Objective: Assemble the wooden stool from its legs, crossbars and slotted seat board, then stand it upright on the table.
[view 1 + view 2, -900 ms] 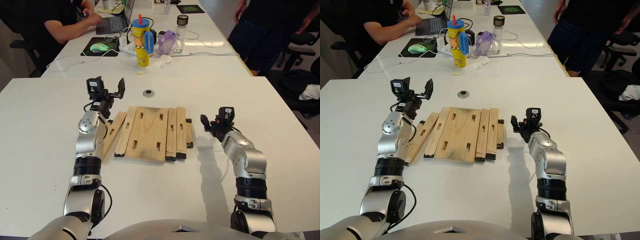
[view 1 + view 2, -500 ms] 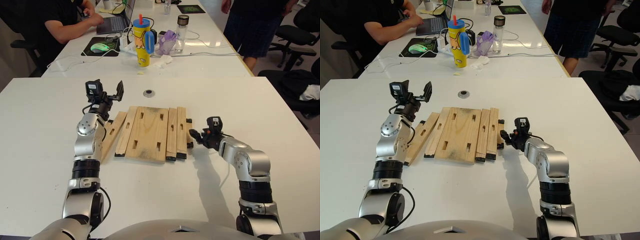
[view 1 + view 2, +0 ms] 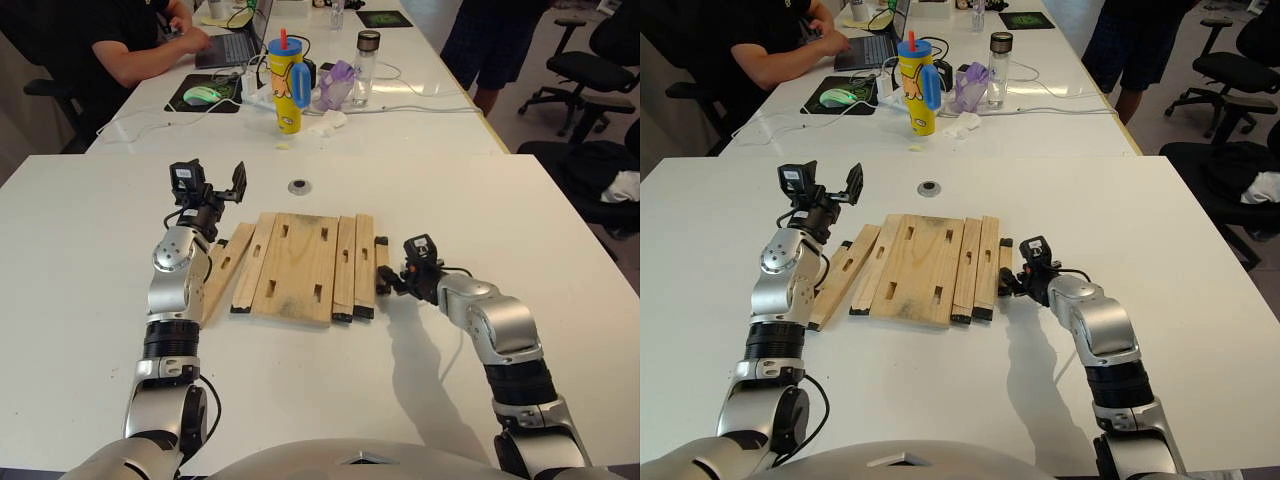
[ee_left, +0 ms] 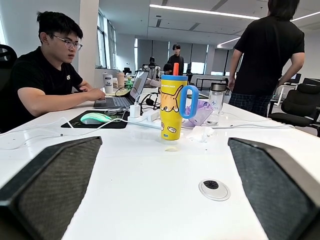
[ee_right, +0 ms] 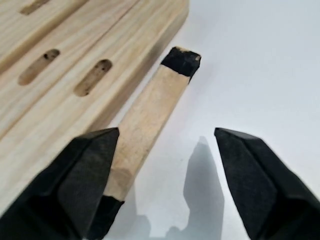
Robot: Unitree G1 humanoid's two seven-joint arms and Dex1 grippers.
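The stool parts lie flat side by side mid-table: the wide slotted seat board (image 3: 295, 265), two slotted pieces (image 3: 240, 265) left of it, two legs (image 3: 353, 262) right of it. A thin crossbar (image 3: 381, 266) with black ends lies at the far right. My right gripper (image 3: 390, 281) is low at that right edge and open. In the right wrist view the crossbar (image 5: 150, 112) lies just inside one finger (image 5: 80, 175), with bare table toward the other finger (image 5: 255, 180). My left gripper (image 3: 212, 178) is raised past the pile's far left corner, open and holding nothing.
A round grommet (image 3: 296, 186) sits in the table just beyond the boards. The table behind holds a yellow tumbler (image 3: 285, 85), a bottle (image 3: 362, 65), cables and a laptop with a person at it. Bare table surrounds the parts on all sides.
My right gripper has come down and leftward to the crossbar at the pile's right edge. The left arm has hardly moved.
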